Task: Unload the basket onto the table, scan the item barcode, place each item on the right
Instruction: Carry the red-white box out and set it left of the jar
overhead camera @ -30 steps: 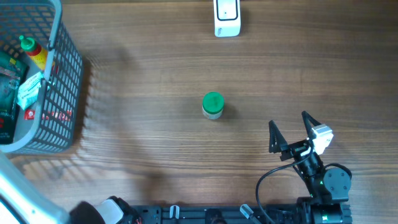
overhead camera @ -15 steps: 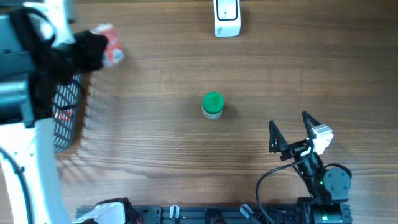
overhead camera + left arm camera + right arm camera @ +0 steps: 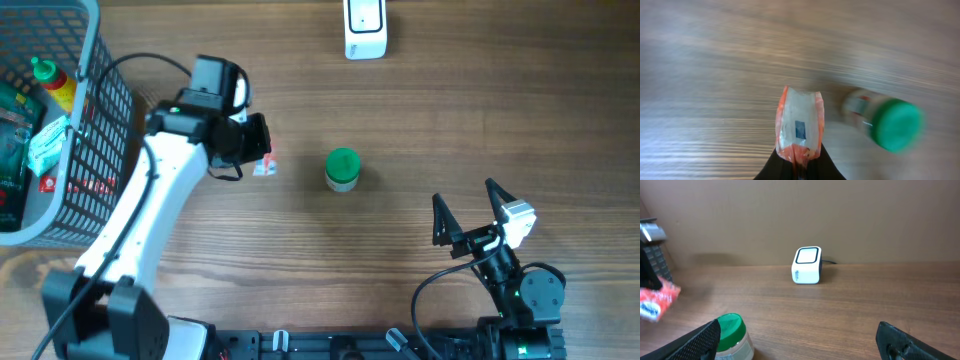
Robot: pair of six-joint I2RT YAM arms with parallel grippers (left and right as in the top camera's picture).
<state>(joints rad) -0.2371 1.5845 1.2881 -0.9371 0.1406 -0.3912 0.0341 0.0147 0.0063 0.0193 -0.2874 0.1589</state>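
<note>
Packet (image 3: pixel 800 125), orange-edged with a pale face and a small dark mark, sits pinched at one end in the left tool (image 3: pixel 799 162). The jaws are pressed together on it, and the rest of the packet sticks out beyond the fingertips. From overhead, tool and packet hang over the middle-left of the desk (image 3: pixel 480 110); whether the packet touches the wood, cannot tell.

Green-lidded jar (image 3: pixel 342 168) stands upright just right of the packet, apart from it. White scanner (image 3: pixel 365 28) sits at the far edge of the desk, well apart from the packet, beyond the jar and slightly to its right. Grey wire basket (image 3: pixel 100 130) stands at the far left, holding a red-and-yellow bottle and other packets, with the left arm reaching past its right wall.

Right tool (image 3: pixel 464 195) sits low at the near right, fingers spread wide and holding nothing, well apart from jar and packet.
</note>
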